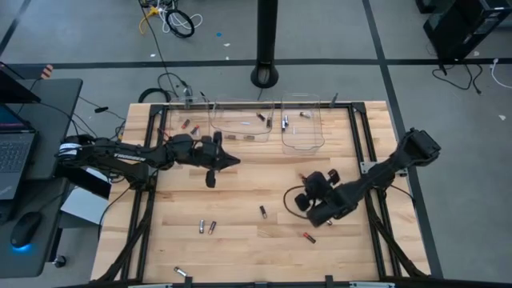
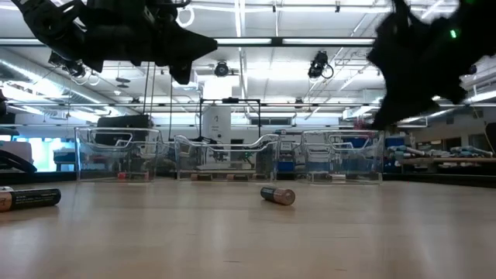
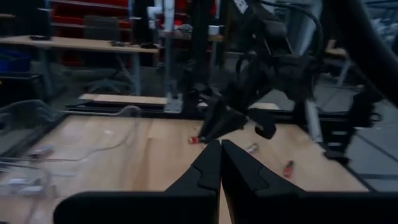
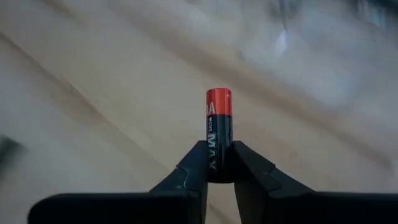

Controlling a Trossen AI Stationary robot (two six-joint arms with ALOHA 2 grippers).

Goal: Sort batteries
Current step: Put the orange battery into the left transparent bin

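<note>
Loose batteries lie on their sides on the wooden table: one (image 1: 262, 211) near the middle, a pair (image 1: 206, 227) to its left, a red-ended one (image 1: 309, 236) and one (image 1: 182, 273) at the near edge. The low view shows one battery (image 2: 277, 195) in the middle and another (image 2: 31, 198) at the left. My right gripper (image 1: 308, 182) (image 4: 219, 177) is right of centre, shut on a black battery with a red end (image 4: 219, 134). My left gripper (image 1: 234, 161) (image 3: 221, 152) hovers left of centre, below the bins, shut and empty. My right gripper pinches the black, red-ended battery between its two fingers at the battery's black end (image 4: 218, 163). The battery lies along the fingers, and its red end (image 4: 218, 101) sticks out past the fingertips. It is lifted clear of the table.
Three clear plastic bins (image 1: 188, 122) (image 1: 240, 128) (image 1: 302, 136) stand in a row at the table's far edge, with a few batteries in them; the low view shows them as bins (image 2: 225, 159). A black frame rims the table. Bare wood lies between the two arms.
</note>
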